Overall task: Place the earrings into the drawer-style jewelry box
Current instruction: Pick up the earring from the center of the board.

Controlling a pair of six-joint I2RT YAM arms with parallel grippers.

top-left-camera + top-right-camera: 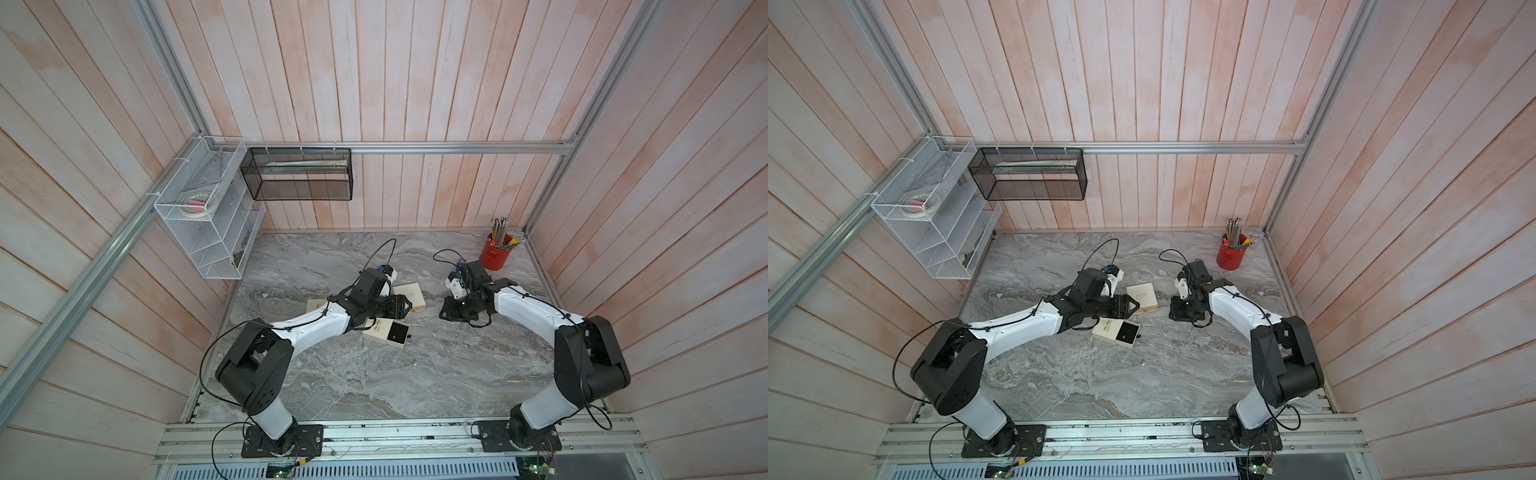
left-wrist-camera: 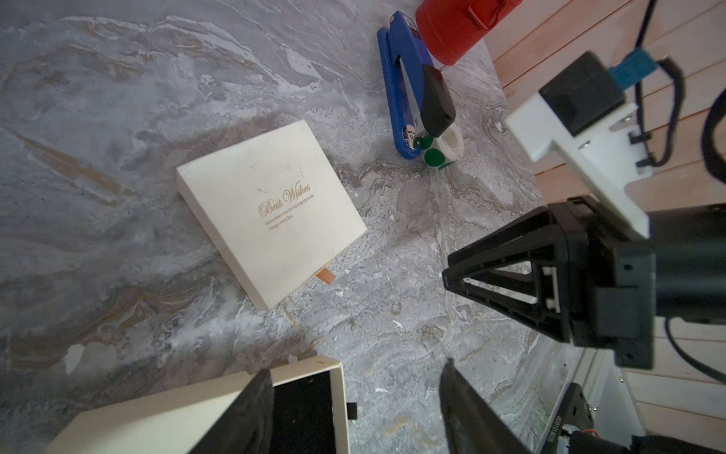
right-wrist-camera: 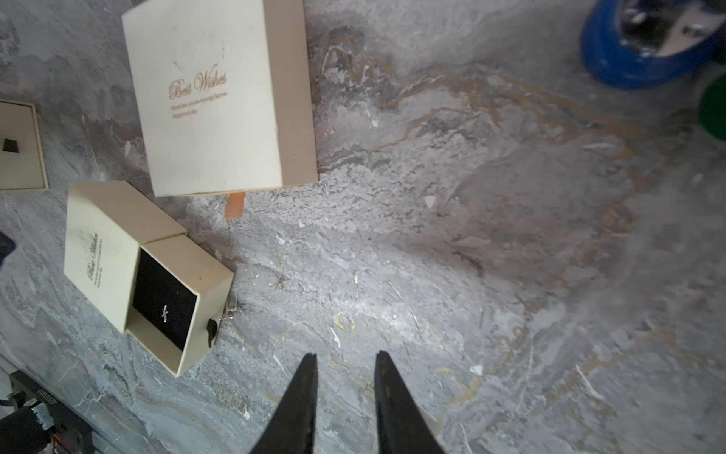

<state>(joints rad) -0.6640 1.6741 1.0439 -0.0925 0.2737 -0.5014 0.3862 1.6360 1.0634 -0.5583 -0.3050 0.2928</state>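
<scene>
1. Here, the drawer-style jewelry box (image 3: 102, 255) lies on the marble table (image 3: 471, 275), its black-lined drawer (image 3: 188, 257) pulled out; one earring (image 3: 165, 312) already rests on the lining.
2. A second, loose earring (image 3: 232, 308) lies on the table just beside the drawer's dark pull tab (image 3: 212, 328); it is too small for its long axis to be read with confidence.
3. The right gripper (image 3: 346, 355) hangs low over bare marble, jaws parted by a narrow gap, nothing between them. The loose earring lies ahead of its tips and off toward the drawer side, near but clearly apart.
4. The left gripper (image 2: 355, 369) hovers above the drawer's open end, jaws spread wide and empty.
5. In both top views the left gripper stands closer to the box than the right gripper. Even so, the right jaws, narrow and low, look the better placed for the pinch, needing a short shift toward the tab before closing.
</scene>
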